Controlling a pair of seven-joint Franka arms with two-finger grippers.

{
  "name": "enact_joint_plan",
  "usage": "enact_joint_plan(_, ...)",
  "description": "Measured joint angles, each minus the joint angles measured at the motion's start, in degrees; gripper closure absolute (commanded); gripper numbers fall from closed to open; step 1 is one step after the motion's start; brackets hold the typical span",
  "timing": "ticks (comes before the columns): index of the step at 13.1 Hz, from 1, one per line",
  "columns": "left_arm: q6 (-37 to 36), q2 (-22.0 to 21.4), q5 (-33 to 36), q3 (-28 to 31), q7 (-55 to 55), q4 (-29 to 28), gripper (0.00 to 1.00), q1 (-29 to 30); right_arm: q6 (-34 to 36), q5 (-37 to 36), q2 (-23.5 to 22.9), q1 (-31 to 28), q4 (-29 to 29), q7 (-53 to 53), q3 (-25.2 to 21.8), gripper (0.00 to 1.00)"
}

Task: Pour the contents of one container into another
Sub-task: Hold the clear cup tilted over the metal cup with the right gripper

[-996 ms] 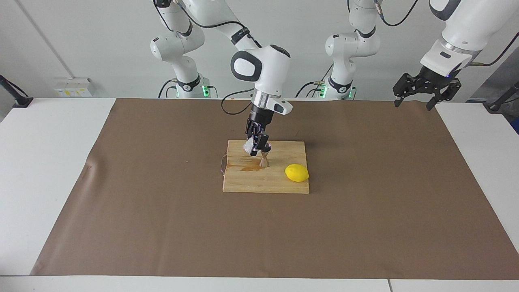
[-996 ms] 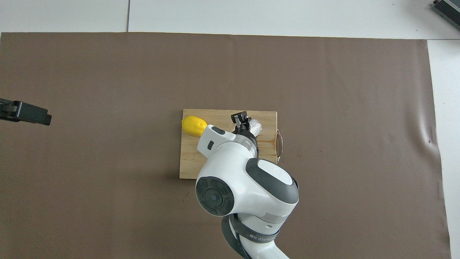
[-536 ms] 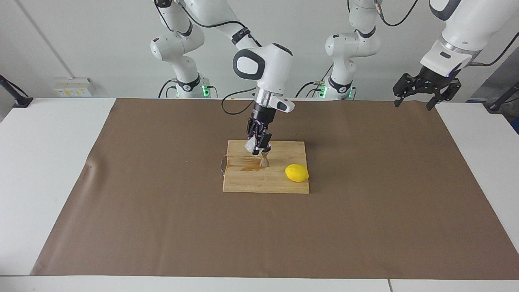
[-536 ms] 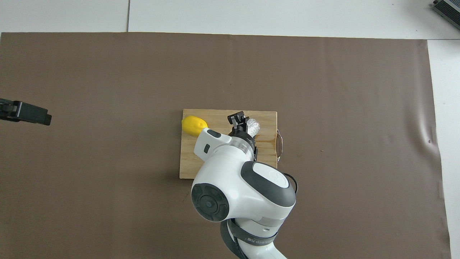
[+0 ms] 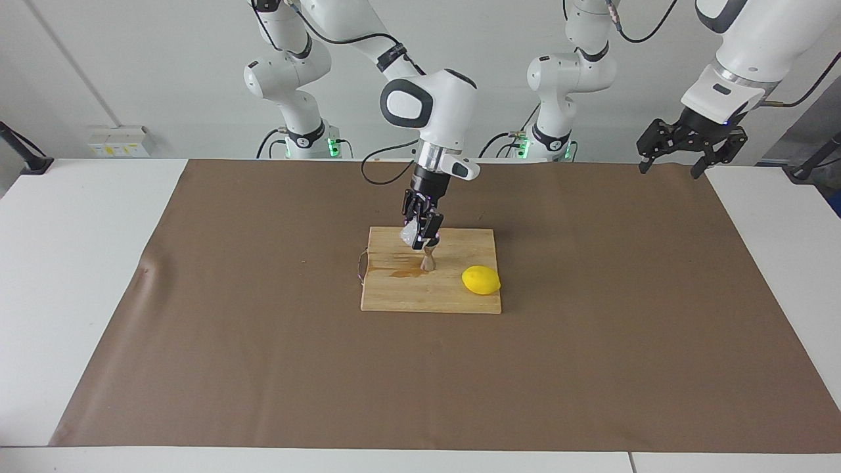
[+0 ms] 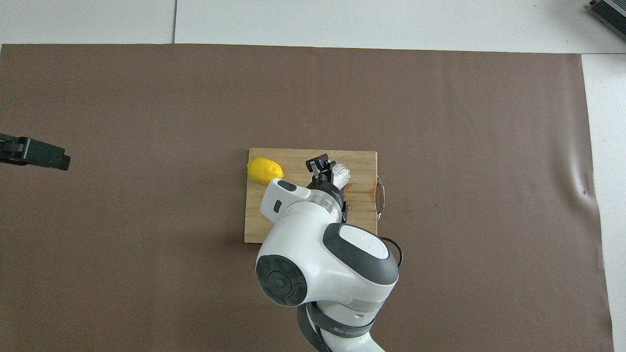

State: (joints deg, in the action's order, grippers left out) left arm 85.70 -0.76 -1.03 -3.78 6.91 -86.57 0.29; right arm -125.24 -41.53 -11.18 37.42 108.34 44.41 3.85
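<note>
My right gripper (image 5: 418,240) is shut on the small clear faceted cup (image 5: 410,232) and holds it tilted, just above the steel hourglass jigger (image 5: 428,261). The jigger stands upright on the wooden board (image 5: 394,299). In the overhead view the cup (image 6: 341,173) shows beside the right gripper (image 6: 324,167), and the jigger is hidden under the hand. My left gripper (image 5: 669,169) hangs open and empty in the air over the left arm's end of the table, and waits; its tip shows in the overhead view (image 6: 34,154).
A yellow lemon (image 5: 481,280) lies on the board beside the jigger, toward the left arm's end, and shows in the overhead view (image 6: 264,171). A wet stain (image 5: 402,271) marks the board beside the jigger. The board has a metal loop handle (image 5: 361,267). A brown mat (image 5: 230,328) covers the table.
My right gripper has hardly moved and still holds the cup just above the jigger. The left arm, jigger and lemon have not moved.
</note>
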Motion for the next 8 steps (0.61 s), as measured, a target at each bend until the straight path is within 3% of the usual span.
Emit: enact_joint_plan(8,0.0,0.0,0.0,0.0,0.0,0.0,0.0,0.0,0.0,0.6,1.2,-1.3,-0.1,0.0,0.0,0.81)
